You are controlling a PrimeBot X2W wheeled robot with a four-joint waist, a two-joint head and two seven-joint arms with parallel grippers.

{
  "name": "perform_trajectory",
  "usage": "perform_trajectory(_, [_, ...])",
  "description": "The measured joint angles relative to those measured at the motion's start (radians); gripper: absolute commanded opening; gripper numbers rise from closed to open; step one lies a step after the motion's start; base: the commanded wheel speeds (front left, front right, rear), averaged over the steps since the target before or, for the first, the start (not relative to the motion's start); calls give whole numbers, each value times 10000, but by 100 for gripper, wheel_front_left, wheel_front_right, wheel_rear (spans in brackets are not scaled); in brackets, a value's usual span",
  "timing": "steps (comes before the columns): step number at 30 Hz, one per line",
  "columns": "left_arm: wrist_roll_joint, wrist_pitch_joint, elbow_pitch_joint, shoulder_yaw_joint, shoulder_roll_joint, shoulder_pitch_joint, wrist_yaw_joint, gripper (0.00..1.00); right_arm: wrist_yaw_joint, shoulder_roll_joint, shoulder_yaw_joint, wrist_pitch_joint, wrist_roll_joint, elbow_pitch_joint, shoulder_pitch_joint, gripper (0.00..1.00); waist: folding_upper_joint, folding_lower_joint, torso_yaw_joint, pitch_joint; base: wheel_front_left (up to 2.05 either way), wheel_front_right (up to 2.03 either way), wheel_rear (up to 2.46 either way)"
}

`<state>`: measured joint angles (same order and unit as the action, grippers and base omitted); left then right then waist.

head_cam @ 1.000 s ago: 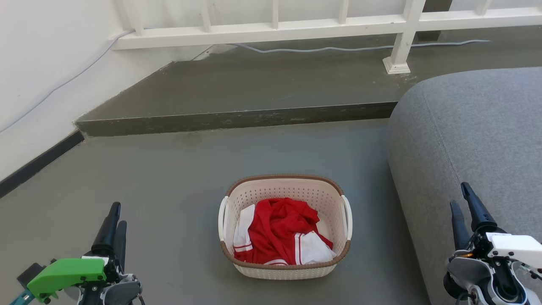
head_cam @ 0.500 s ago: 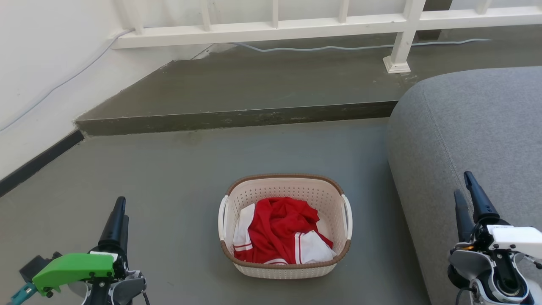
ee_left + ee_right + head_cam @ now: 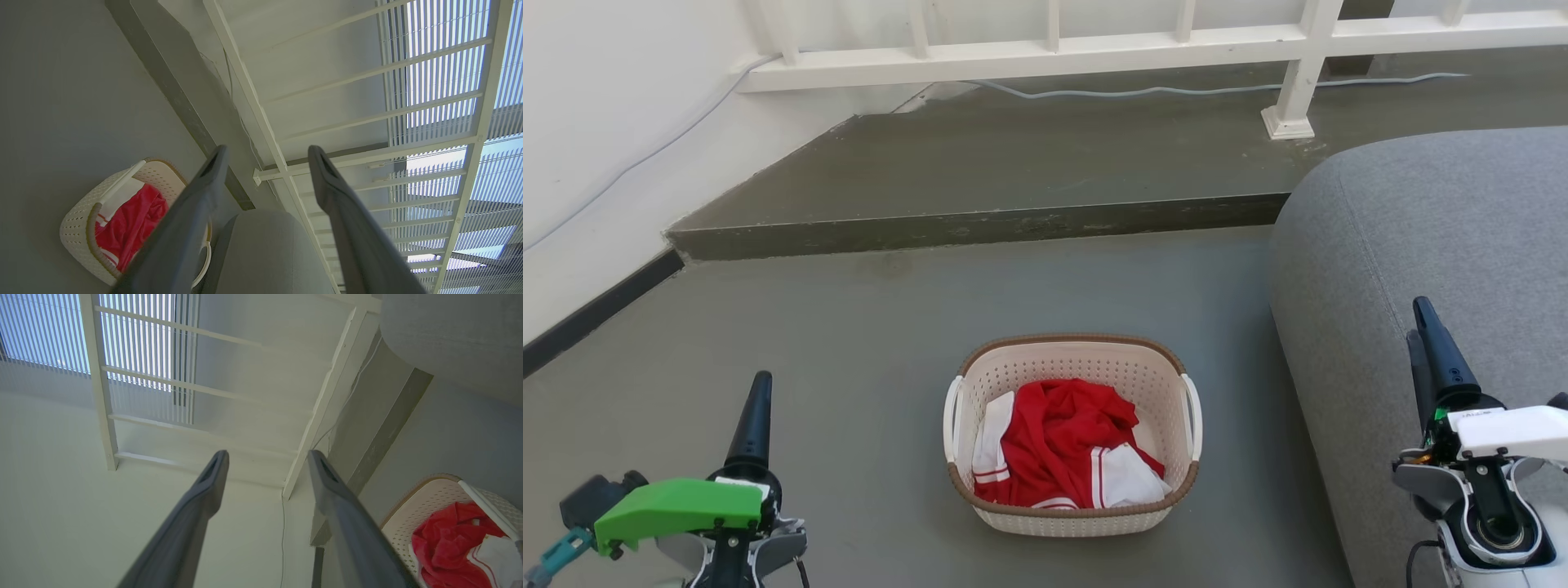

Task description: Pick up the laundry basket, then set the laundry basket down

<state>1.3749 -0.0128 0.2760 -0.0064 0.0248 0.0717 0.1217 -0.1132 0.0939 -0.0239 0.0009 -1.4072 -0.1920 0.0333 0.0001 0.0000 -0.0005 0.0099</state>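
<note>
Down on the grey floor (image 3: 849, 351), in the head view, the laundry basket (image 3: 1070, 523) stands upright, near the lower middle of the picture; a red and white garment (image 3: 1062, 449) lies crumpled inside it; a grey sofa (image 3: 1437, 237) sits just to its right, apart from it; behind it runs a raised step (image 3: 980, 229), with a white railing (image 3: 1045, 57) further back. The left pincer (image 3: 758, 384) hovers at the lower left, fingers pointing up the view, well apart from the basket; the right pincer (image 3: 1417, 322) hovers at the lower right, in front of the sofa, touching nothing.

From the left wrist view, the left pincer (image 3: 267, 151) is released, its two dark fingers (image 3: 196, 212) spread wide with nothing between them; the basket (image 3: 77, 228) appears at the lower left beside the near finger, on the floor, next to the sofa (image 3: 261, 253).

From the right wrist view, the right pincer (image 3: 267, 454) is likewise released, fingers parted around bare air; the basket (image 3: 425, 506) shows at the lower right with the garment (image 3: 449, 535) in it.
</note>
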Motion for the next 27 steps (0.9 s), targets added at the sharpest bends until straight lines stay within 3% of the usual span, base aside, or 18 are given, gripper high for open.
perform_trajectory(16, [-3586,-550,-357,-485,268,178,-2,100,-6,1003,1294,-723,2663,286,54,100,0,0,9,20,0,0,0])
perform_trajectory(27, [-5810,-953,-594,-966,249,209,-355,100,2,1277,1630,-1074,4679,255,234,100,0,0,-2,50,0,0,0])
